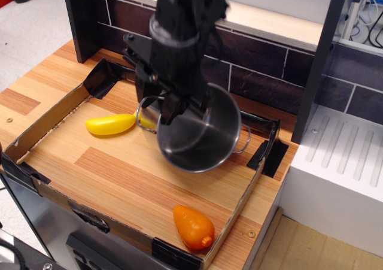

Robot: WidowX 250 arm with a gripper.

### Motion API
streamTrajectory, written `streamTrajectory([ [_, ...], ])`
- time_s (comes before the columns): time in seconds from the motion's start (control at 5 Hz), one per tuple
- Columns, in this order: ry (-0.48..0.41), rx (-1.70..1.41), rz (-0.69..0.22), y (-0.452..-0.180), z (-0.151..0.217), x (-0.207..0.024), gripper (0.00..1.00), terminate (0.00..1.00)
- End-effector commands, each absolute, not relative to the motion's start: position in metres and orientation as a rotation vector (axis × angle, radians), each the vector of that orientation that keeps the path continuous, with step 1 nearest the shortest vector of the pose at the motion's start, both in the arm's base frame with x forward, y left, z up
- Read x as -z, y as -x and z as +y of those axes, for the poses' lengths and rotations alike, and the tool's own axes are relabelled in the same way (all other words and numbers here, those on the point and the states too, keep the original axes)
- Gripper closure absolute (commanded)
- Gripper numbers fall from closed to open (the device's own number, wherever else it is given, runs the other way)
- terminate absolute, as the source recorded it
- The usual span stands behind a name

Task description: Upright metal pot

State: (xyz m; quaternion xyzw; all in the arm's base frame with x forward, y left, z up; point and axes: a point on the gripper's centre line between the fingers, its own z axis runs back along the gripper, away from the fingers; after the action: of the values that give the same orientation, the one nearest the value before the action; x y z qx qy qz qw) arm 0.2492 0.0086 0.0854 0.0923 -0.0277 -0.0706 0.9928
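The metal pot (200, 135) is a shiny steel cylinder with thin wire loop handles. It hangs above the wooden tray floor, its open mouth tilted toward the camera. My black gripper (176, 105) comes down from above and is shut on the pot's upper rim, one finger inside the pot. One wire handle (143, 111) sticks out left and another (244, 141) sticks out right.
A cardboard-walled wooden tray (54, 117) holds everything. A yellow plastic vegetable (111, 124) lies left of the pot. An orange plastic vegetable (192, 227) lies near the front wall. A dark tiled back wall (263, 78) and a white block (341, 174) border the right.
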Motion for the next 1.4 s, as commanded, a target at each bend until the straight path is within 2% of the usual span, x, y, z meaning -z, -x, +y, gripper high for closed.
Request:
streamTrajectory([
  [0.0,-0.054,0.140,0.025,-0.248,0.012,-0.088,1.00,0.00],
  [0.4,0.005,0.125,0.043,-0.248,0.030,-0.073,1.00,0.00],
  [0.8,0.108,0.030,0.155,-0.252,0.041,-0.068,1.00,0.00],
  [1.0,0.111,0.022,0.162,-0.253,0.041,-0.068,1.00,0.00],
  [1.2,0.076,0.054,0.160,-0.256,0.044,-0.066,0.00,0.00],
])
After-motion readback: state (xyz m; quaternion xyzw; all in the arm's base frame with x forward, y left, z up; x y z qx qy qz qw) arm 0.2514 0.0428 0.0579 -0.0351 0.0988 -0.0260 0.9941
